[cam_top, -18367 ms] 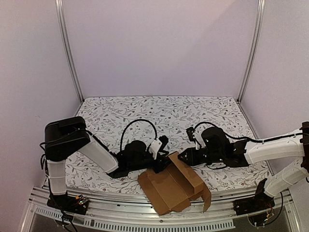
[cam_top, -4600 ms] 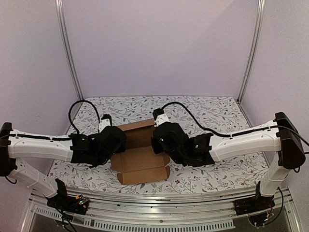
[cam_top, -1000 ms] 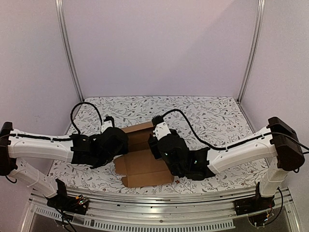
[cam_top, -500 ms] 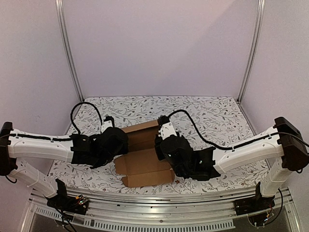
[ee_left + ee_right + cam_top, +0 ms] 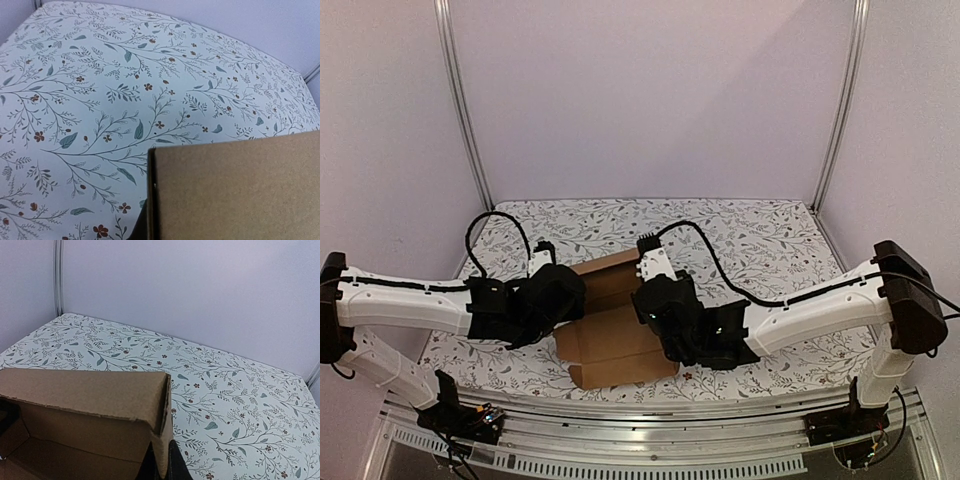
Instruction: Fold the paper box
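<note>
Two end effectors now pinch the paper box, which lies on the bench near 6 o'clock. A moment ago the right end effector stood partly open. Now it has snapped tight on the raised wall at the box's 2 o'clock corner. The left end effector is clamped on the flap at 10 o'clock, same as before. I think both sides are held now, so the next fold can start.
</note>
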Available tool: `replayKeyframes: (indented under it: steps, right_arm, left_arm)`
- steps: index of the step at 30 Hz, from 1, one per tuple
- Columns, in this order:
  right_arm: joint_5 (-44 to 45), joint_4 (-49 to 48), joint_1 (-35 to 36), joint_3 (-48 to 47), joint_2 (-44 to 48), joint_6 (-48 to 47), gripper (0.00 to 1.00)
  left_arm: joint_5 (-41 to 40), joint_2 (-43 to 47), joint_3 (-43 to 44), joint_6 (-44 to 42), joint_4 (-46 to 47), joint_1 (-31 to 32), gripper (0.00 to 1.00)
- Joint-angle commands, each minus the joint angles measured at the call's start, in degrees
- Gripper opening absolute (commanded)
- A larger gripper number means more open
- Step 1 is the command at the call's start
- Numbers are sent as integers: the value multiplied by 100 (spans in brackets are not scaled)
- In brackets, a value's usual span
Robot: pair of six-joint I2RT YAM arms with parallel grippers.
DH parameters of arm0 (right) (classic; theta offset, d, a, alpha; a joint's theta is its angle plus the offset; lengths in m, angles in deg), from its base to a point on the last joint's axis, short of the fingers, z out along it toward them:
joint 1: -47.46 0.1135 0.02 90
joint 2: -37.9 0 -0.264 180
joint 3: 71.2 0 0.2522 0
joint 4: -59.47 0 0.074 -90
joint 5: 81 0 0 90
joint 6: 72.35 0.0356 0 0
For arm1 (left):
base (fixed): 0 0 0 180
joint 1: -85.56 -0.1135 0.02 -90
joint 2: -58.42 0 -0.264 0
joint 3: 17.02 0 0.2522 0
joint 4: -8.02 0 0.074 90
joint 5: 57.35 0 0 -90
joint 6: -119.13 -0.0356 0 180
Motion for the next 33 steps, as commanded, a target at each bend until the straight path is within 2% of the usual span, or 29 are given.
replayKeyframes:
  steps: [1,7,8,15,16,22,26,30,33]
  right_arm:
    - [-53,14,49,-210,-141,-51,0]
    - [-162,-23,48,-279,-116,-232,0]
    - [-161,-17,50,-283,-115,-278,0]
    - [-384,441,-168,-272,-83,-337,0]
    - [-434,496,-213,-273,-76,-280,0]
    - [-1077,1262,-599,-522,-36,-319,0]
    - [-1673,1876,-964,-609,67,-458,0]
    - [-2655,2710,-1417,-826,241,-657,0]
    - [-3425,3716,-1704,-1197,258,-865,0]
  left_arm:
    - [37,39,75,11,182,76,0]
    - [54,-19,125,68,102,68,0]
    - [68,-29,142,70,72,67,4]
    - [133,-16,206,56,-248,59,60]
    - [170,-15,199,17,-272,51,64]
    - [569,133,236,-154,-519,37,80]
    - [1116,410,282,-517,-779,26,96]
    - [1549,949,168,-876,-931,-5,98]
    - [1669,1460,130,-1125,-1113,-38,99]
